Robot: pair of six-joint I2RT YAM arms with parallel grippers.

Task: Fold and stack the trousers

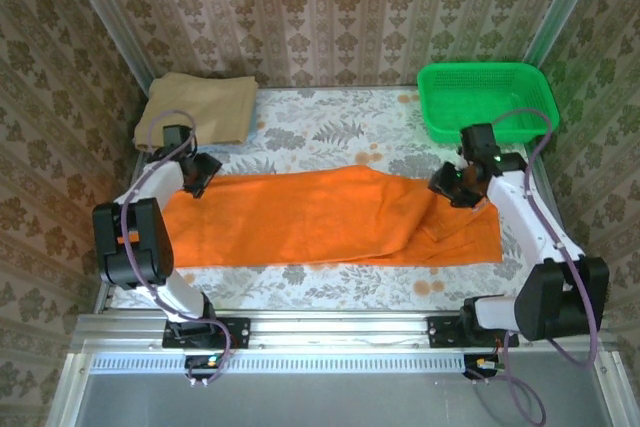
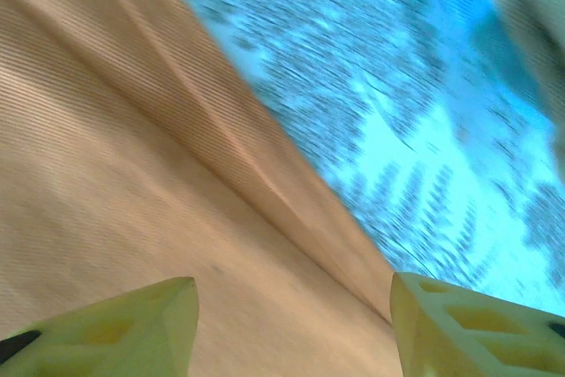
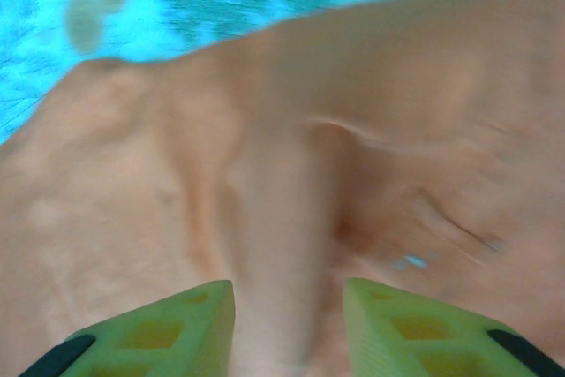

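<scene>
Trousers (image 1: 330, 219) span bench (image 1: 330, 137) middle; bare strip behind them. Green basket (image 1: 487, 99) blocks far right, tan cloth (image 1: 200, 107) far left.

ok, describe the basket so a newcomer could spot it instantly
Start at the flower-patterned table and look to its far right corner. The basket sits there, just beyond the right gripper and the orange trousers. It is bright green plastic mesh, unlike the soft tan cloth in the opposite far corner.

The top external camera looks down from behind the arm bases over the whole bench (image 1: 330, 132). Both wrist cameras hover close above the trousers (image 1: 330, 219), sharing that cloth.
</scene>
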